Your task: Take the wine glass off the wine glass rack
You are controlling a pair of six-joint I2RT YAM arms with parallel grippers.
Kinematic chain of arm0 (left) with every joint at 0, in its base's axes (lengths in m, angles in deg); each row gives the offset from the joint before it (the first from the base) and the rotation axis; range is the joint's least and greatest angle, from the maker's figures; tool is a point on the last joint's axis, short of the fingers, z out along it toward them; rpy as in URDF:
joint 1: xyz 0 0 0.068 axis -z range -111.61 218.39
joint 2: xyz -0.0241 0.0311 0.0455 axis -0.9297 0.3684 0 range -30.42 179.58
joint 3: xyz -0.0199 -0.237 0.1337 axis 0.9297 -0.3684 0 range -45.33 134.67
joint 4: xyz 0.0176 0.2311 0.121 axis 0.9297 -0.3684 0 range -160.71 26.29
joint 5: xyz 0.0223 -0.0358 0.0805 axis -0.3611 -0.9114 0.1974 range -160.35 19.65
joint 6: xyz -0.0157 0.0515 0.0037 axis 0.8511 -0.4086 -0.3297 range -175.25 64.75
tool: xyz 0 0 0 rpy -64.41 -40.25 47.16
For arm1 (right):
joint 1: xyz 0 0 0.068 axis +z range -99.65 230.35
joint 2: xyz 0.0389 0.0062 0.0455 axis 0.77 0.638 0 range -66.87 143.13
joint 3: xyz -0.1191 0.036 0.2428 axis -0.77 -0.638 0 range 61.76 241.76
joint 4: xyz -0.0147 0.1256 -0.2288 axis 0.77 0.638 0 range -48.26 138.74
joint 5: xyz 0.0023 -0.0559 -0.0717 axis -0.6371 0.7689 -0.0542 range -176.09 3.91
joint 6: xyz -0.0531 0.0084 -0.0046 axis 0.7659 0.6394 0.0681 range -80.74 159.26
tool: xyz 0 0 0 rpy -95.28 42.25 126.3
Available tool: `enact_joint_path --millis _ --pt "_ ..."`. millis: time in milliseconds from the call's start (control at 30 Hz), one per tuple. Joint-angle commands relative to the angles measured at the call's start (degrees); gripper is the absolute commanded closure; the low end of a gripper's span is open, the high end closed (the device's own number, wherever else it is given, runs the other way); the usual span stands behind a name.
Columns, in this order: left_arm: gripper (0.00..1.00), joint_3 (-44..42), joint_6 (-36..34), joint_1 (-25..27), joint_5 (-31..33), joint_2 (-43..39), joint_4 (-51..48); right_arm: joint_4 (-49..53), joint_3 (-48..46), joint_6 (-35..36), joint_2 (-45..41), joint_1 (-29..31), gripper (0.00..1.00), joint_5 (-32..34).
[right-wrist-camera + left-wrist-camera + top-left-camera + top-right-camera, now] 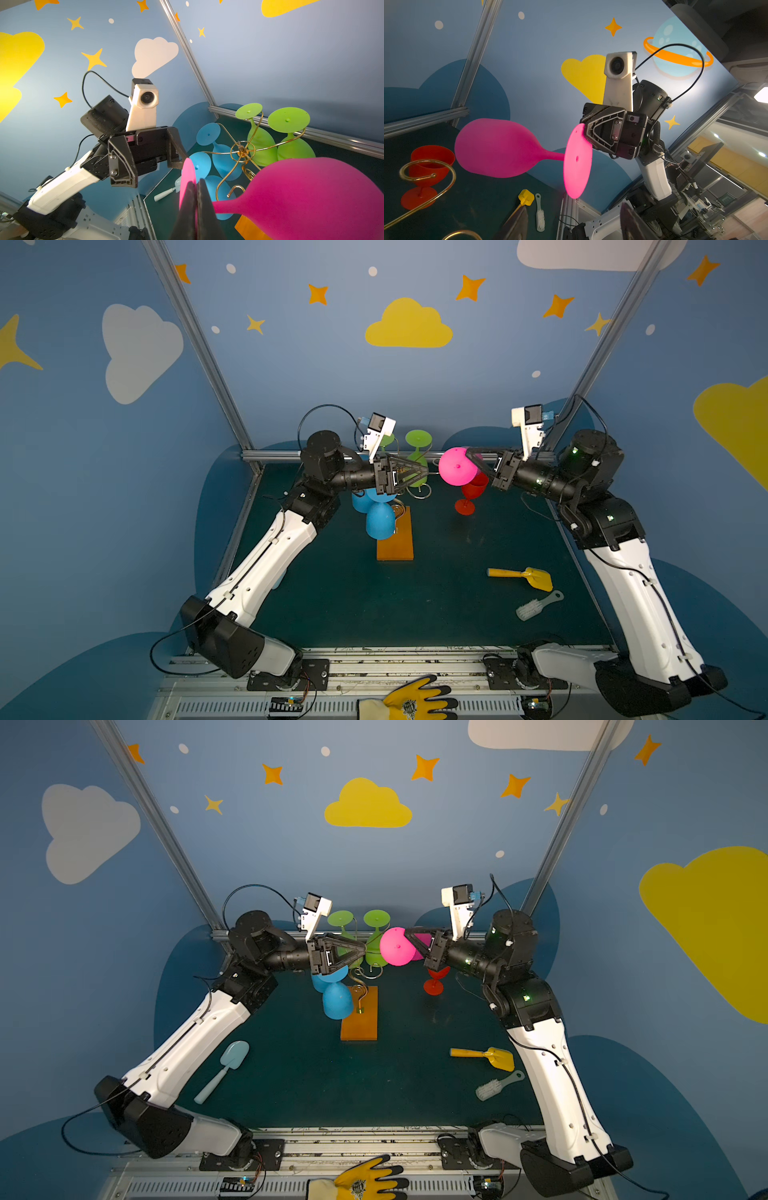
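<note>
The pink wine glass (456,467) (395,947) lies on its side in the air, clear of the wine glass rack's gold wire arms (241,148). My right gripper (471,454) (196,182) is shut on the rim of its flat foot (577,162). The left gripper (426,471) (574,206) is open and empty, its tips just short of that foot. The rack's orange wooden base (395,547) (359,1019) rests mid-table. Two green glasses (259,143) and several blue ones (380,520) hang upside down on it.
A red glass (469,494) stands upright on the table below the pink one. A yellow scoop (536,577) and a brush (536,605) lie at front right, a pale blue shovel (226,1069) at front left. A yellow glove (415,699) lies on the front rail.
</note>
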Motion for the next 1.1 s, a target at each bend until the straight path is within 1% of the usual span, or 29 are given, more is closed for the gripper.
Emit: enact_joint_path --millis 0,333,433,600,933,1067 --pt "0.32 2.5 0.5 1.3 -0.6 2.0 2.0 -0.8 1.9 1.5 -1.1 1.3 1.00 -0.8" --pt "0.39 5.1 2.5 3.1 -2.0 5.2 4.2 -1.1 2.1 1.8 -0.5 3.2 1.00 -1.0" --pt "0.47 5.4 4.2 3.4 -2.9 5.8 5.8 -1.1 2.1 1.9 -0.2 3.5 1.00 -0.8" --pt "0.68 5.1 5.8 3.6 -3.8 6.2 7.7 -1.1 2.1 2.0 0.4 4.0 1.00 -0.5" --pt "0.89 4.7 7.3 3.6 -4.9 4.9 9.1 -0.2 2.6 2.7 1.2 4.6 1.00 0.4" --pt "0.92 4.1 8.8 3.5 -5.3 3.5 11.2 0.3 2.8 3.3 1.1 4.6 0.99 0.9"
